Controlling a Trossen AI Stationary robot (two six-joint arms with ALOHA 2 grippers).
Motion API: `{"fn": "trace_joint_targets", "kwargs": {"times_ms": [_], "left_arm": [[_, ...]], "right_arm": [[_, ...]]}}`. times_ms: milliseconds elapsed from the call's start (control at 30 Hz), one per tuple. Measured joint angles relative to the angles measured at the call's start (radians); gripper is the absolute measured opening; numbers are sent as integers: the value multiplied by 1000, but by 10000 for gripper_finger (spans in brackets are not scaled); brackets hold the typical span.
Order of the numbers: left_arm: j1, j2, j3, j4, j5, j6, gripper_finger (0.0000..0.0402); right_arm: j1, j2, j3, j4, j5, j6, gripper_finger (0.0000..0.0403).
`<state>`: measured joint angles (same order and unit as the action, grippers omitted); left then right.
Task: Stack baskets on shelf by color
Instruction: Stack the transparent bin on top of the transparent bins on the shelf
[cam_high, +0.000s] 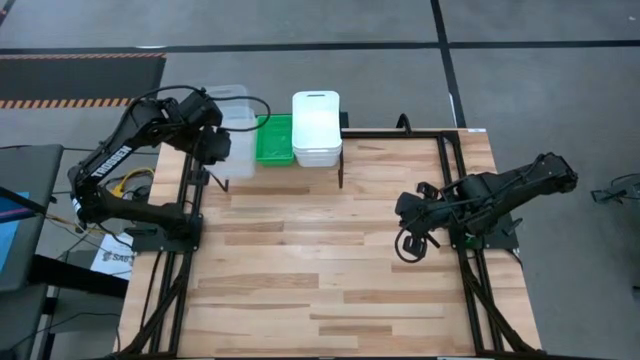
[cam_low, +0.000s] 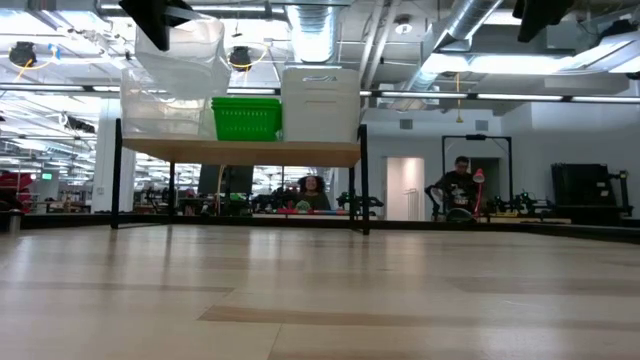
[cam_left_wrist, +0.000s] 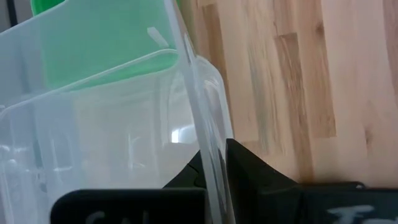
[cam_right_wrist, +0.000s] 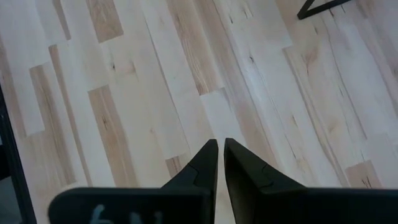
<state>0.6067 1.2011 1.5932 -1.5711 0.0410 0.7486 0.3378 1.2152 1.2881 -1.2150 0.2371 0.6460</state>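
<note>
Bright even overhead light, glare off ceiling lamps (cam_low: 478, 63) in low view, soft shadows, close clear basket (cam_left_wrist: 112, 124) blurred

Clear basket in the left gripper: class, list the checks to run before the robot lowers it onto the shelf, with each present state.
1. Left gripper shut on the clear basket wall: ok.
2. Held basket level: not ok, tilted in the low view.
3. Clear stack below it on the shelf: ok.
4. Green basket and white stack sit apart from that spot: ok.
5. Right gripper away over bare table: ok.
</note>
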Motion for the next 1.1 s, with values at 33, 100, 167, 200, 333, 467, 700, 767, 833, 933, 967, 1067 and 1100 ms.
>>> {"fn": "trace_joint_targets", "kwargs": {"times_ms": [33, 100, 167, 200, 333, 467, 700, 767, 833, 933, 967, 1067, 1100], "left_arm": [[0, 0, 0, 0, 0, 15, 5], [0, 0, 0, 0, -1, 30, 5], [0, 0, 0, 0, -4, 34, 5], [0, 0, 0, 0, -3, 33, 5], [0, -2, -2, 1, -3, 33, 4], [0, -33, -58, 1, 0, 43, 4], [0, -92, -139, -2, -38, 103, 4], [0, -91, -140, 1, -38, 104, 4], [0, -92, -140, 0, -37, 111, 4], [0, -91, -140, 0, -12, 138, 8], [0, -90, -140, 0, -2, 141, 11], [0, -86, -142, 2, 24, 132, 23], [0, -86, -144, 2, 26, 129, 29]], "right_arm": [[0, 0, 0, 0, 0, 0, 52], [0, 0, 0, 0, 0, 0, 52], [0, 0, 0, 0, 2, 0, 52], [0, 0, 0, 0, 10, 0, 52], [0, 0, 0, 0, 30, 0, 52], [0, 0, 0, 0, 31, 0, 52], [0, 0, 0, 0, 31, 9, 52], [0, 0, 0, 0, 31, 12, 52], [0, 0, 0, 0, 31, 11, 52], [-8, 0, 0, 0, 32, 11, 52], [-11, 0, 0, 0, 32, 12, 52], [-21, 0, 0, 0, 33, 19, 52], [-22, 0, 0, 0, 34, 19, 52]]}}
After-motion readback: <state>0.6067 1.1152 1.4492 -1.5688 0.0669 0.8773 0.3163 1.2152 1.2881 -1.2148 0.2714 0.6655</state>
